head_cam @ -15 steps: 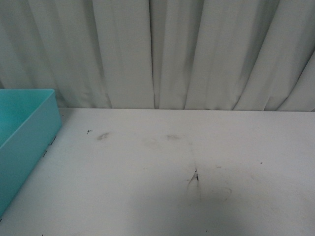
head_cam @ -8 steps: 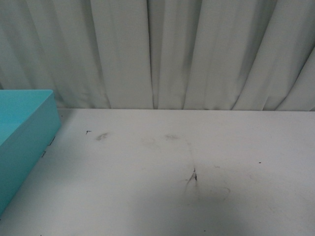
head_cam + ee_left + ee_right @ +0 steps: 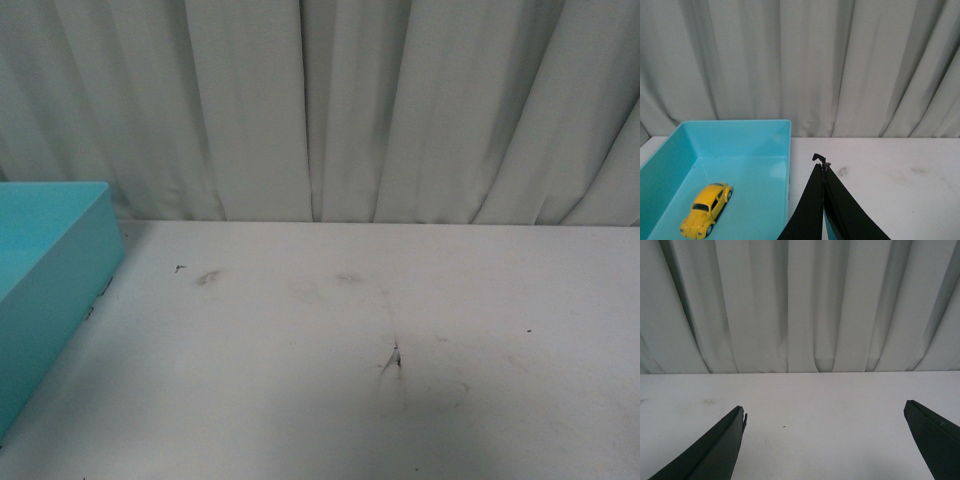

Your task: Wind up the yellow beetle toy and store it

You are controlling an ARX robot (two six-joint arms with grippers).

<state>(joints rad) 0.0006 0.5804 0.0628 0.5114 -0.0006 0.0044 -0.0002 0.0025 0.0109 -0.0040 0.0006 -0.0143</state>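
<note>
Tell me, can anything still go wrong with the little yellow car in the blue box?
Maybe. The car sits loose on the floor of the box, so if its spring is wound it might roll into a wall. The closed left fingers look close to the box wall and could bump it when moving.

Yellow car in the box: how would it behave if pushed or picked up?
The car stands on its wheels, so it would probably roll along the box floor. Its glossy rounded body may slip in a grip.
</note>
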